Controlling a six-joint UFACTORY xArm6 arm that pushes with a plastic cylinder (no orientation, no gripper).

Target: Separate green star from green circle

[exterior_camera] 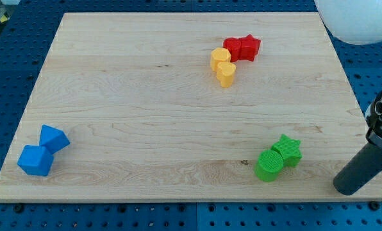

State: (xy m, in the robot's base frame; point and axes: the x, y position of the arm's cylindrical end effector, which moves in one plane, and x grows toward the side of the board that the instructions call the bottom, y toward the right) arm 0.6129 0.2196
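The green star [288, 149] and the green circle [268, 165] sit touching each other near the board's bottom right; the star is up and right of the circle. My tip [346, 187] rests on the board at the bottom right corner, to the right of and slightly below both green blocks, apart from them.
Two red blocks [241, 47] and two yellow blocks [222, 66] cluster at the view's top centre-right. Two blue blocks [43, 150] lie at the bottom left. The wooden board [146, 115] sits on a blue perforated table. A white round object [357, 19] is at the top right.
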